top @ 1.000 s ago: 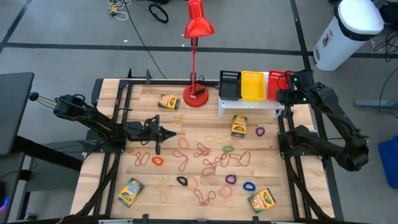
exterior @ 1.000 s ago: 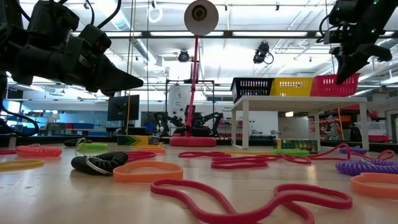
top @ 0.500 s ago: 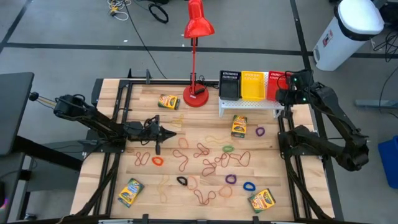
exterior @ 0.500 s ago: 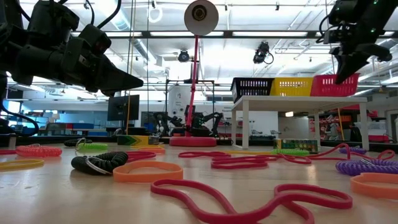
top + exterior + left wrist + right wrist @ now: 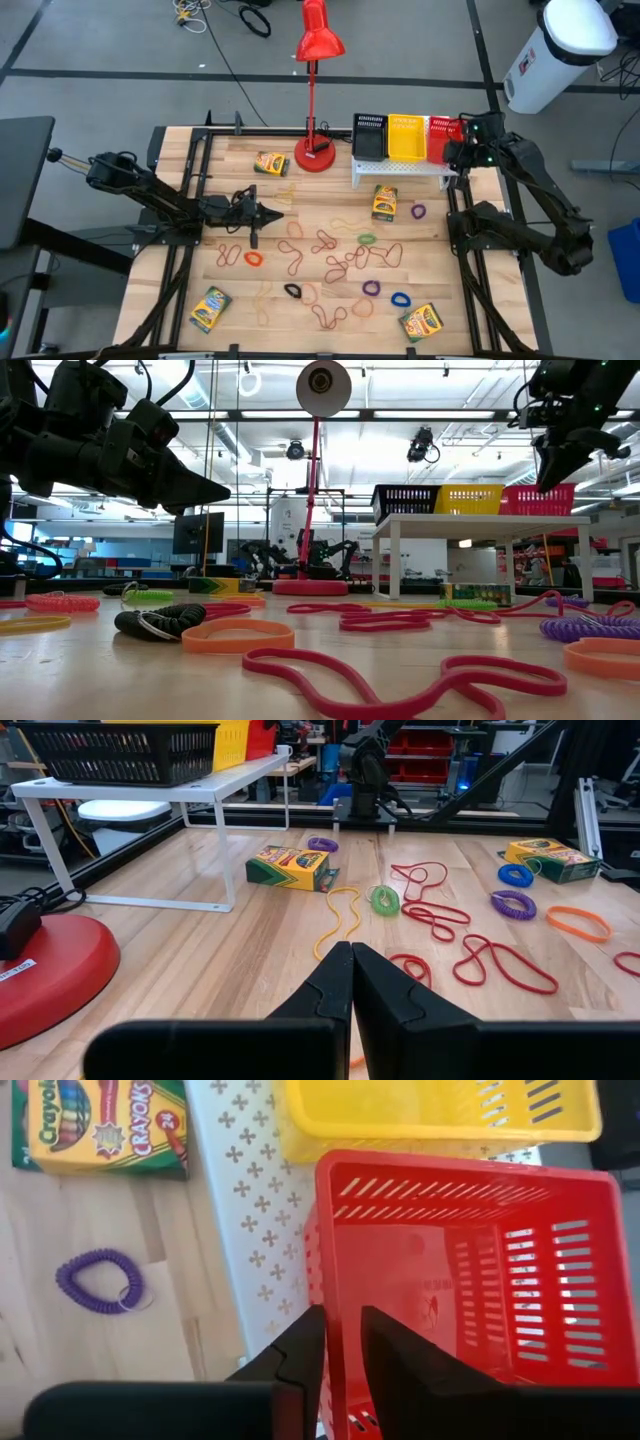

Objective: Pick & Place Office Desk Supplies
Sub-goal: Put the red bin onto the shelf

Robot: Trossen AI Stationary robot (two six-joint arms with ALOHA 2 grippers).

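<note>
Red mesh bin (image 5: 460, 1270) on white shelf (image 5: 250, 1230); my right gripper (image 5: 340, 1342) above its rim, fingers slightly parted, holding nothing. Left gripper (image 5: 350, 982) pressed together, idle. Bands below shelf: light, floppy; pinch one strand.

Left gripper (image 5: 350, 982) closed; right gripper (image 5: 340, 1342) slightly parted.

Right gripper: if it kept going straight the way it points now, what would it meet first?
Most likely the red bin. The right gripper, slightly parted, points down over that bin's near wall on the white shelf, so wall or floor comes first; the depth is unclear.
</note>
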